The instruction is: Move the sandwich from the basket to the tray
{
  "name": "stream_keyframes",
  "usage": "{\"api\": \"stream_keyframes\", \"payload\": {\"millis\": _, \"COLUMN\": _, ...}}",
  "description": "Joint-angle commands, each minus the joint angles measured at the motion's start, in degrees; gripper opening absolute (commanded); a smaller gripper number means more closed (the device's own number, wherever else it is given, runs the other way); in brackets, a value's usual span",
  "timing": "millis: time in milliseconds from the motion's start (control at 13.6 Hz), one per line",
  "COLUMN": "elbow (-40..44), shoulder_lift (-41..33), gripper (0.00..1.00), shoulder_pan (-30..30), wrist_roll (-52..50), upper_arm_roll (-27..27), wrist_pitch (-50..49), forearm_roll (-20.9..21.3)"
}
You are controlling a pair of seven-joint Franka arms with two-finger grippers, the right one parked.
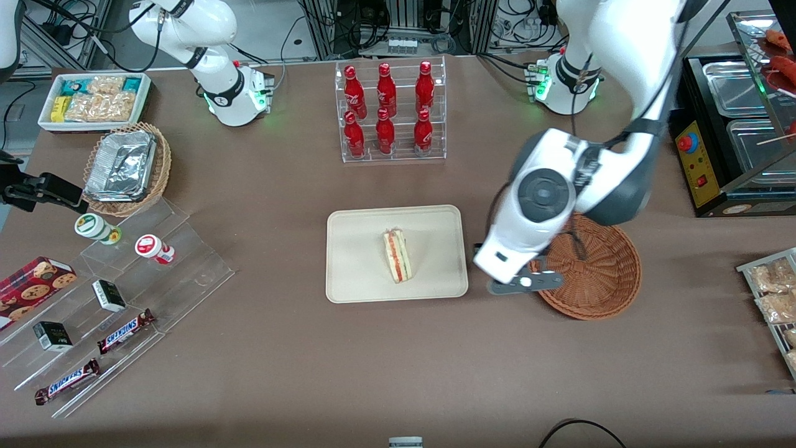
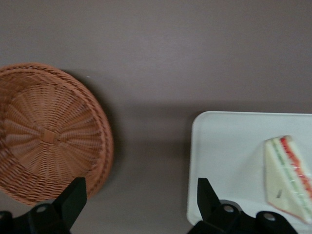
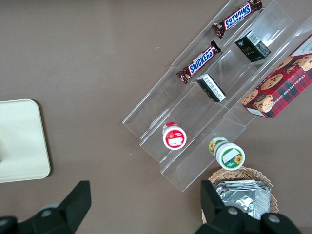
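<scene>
sandwich laid on tray, basket emptied | gripper over table btwn basket & tray, fingers apart, nothing held | arm to be lifted straight up, tray not clipped

A clear rack of six red bottles stands farther from the front camera. Toward the parked arm's end I see a white bin of snack packets, a tan wicker basket of foil containers, and a clear stepped stand holding two small cups, dark boxes and Snickers bars. A red cookie box lies beside it. My gripper hangs over bare brown table, well apart from these.
</scene>
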Motion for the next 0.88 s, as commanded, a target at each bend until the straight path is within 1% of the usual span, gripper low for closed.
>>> {"api": "stream_keyframes", "payload": {"millis": 0, "elbow": -8.83, "shoulder_lift": -8.23, "gripper": 1.00, "shoulder_pan": 3.90, "wrist_roll": 9.12, "upper_arm_roll": -0.53, "wrist_pitch": 0.24, "forearm_roll": -0.36}}
{"api": "stream_keyframes", "payload": {"millis": 147, "elbow": -12.78, "shoulder_lift": -12.61, "gripper": 1.00, "shoulder_pan": 5.75, "wrist_roll": 15.02, "upper_arm_roll": -0.27, "wrist_pitch": 0.32, "forearm_roll": -0.53}}
{"api": "stream_keyframes", "payload": {"millis": 221, "elbow": -16.98, "shoulder_lift": -16.64, "gripper": 1.00, "shoulder_pan": 9.15, "wrist_roll": 19.31, "upper_arm_roll": -0.27, "wrist_pitch": 1.20, "forearm_roll": -2.62}}
{"api": "stream_keyframes", "payload": {"millis": 295, "elbow": -19.11, "shoulder_lift": -19.55, "gripper": 1.00, "shoulder_pan": 11.36, "wrist_roll": 23.35, "upper_arm_roll": -0.35, "wrist_pitch": 0.86, "forearm_roll": -4.64}}
{"api": "stream_keyframes", "payload": {"millis": 368, "elbow": -19.74, "shoulder_lift": -21.50, "gripper": 1.00, "shoulder_pan": 13.30, "wrist_roll": 26.53, "upper_arm_roll": -0.53, "wrist_pitch": -0.54, "forearm_roll": -5.01}}
{"api": "stream_keyframes", "payload": {"millis": 442, "elbow": -19.57, "shoulder_lift": -22.99, "gripper": 1.00, "shoulder_pan": 15.58, "wrist_roll": 29.26, "upper_arm_roll": -0.79, "wrist_pitch": -3.51, "forearm_roll": -5.36}}
{"api": "stream_keyframes", "payload": {"millis": 516, "elbow": -19.22, "shoulder_lift": -24.66, "gripper": 1.00, "shoulder_pan": 16.56, "wrist_roll": 32.07, "upper_arm_roll": -0.62, "wrist_pitch": -6.93, "forearm_roll": -6.67}}
{"api": "stream_keyframes", "payload": {"millis": 663, "elbow": -18.61, "shoulder_lift": -28.00, "gripper": 1.00, "shoulder_pan": 17.88, "wrist_roll": 36.30, "upper_arm_roll": 0.43, "wrist_pitch": -12.22, "forearm_roll": -7.04}}
{"api": "stream_keyframes", "payload": {"millis": 811, "elbow": -14.15, "shoulder_lift": -28.20, "gripper": 1.00, "shoulder_pan": 17.98, "wrist_roll": 38.06, "upper_arm_roll": 2.80, "wrist_pitch": -18.01, "forearm_roll": -7.04}}
